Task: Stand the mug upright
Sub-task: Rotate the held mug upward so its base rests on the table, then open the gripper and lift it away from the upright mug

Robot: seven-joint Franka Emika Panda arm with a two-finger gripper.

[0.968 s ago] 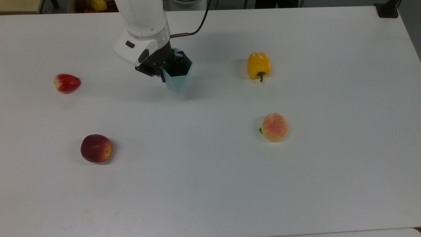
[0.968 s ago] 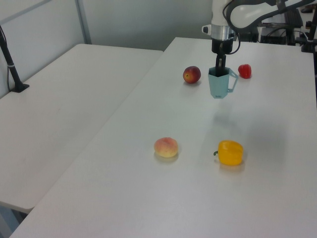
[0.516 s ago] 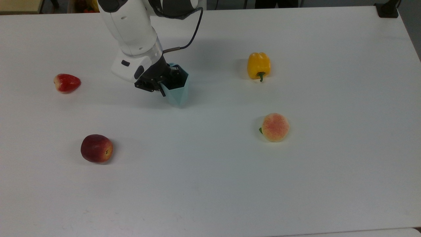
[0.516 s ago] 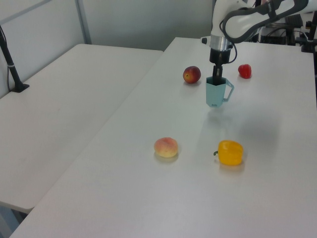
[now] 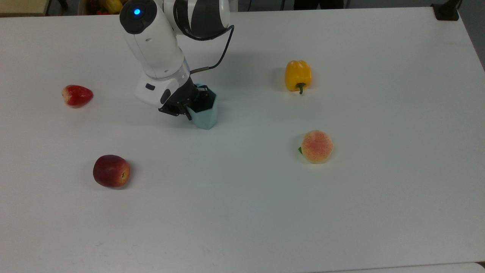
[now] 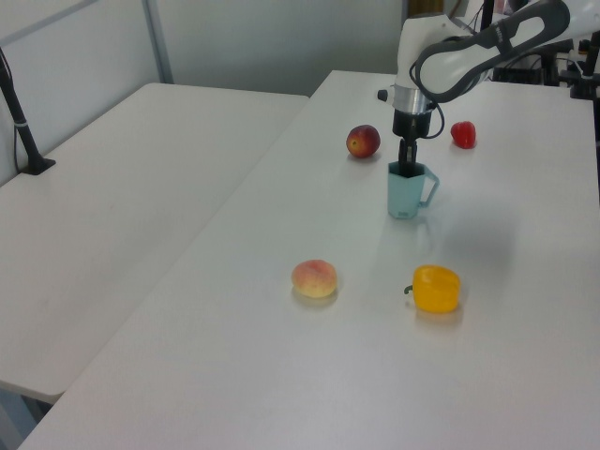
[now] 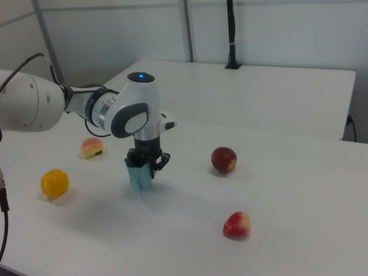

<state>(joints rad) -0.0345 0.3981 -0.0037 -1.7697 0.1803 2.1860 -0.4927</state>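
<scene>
Here, upright on the white table [image 5: 341, 212] — a pale blue-teal faceted mug [image 5: 206, 115], mouth up, base seemingly down on the surface in the left view, handle [image 6: 429, 187] sticking out toward the left view's right. Clamped on the mug's rim wall by the gripper [image 5: 189, 107]: one finger outside the wall nearest the top view's left, the other dipping into the dark interior, so closed on the mug rather than spread. Above it, the white arm [image 5: 155, 41] leaning in from the far edge of the top view, a blue light glowing on its upper joint, a black cable [image 5: 223, 49] looping off its side. Scattered round the mug, all apart from it: a red strawberry [image 5: 77, 95] well off toward the top view's left, a dark red apple [image 5: 111, 171] nearer the top view's lower left, a yellow bell pepper [image 5: 298, 75] toward the top view's right with its green stem pointing down the picture, and a pink-orange peach [image 5: 316, 146] below the pepper in the same view. In the right view, mug [image 7: 140, 175] and gripper [image 7: 147, 163] near the middle of the table, apple [image 7: 223, 159] and strawberry [image 7: 237, 224] on the right view's right, pepper [image 7: 54, 182] and peach [image 7: 91, 147] on the right view's left. In the left view, a second white table [image 6: 112, 197] alongside — a black post [image 6: 21, 117] standing at its far-left edge.
</scene>
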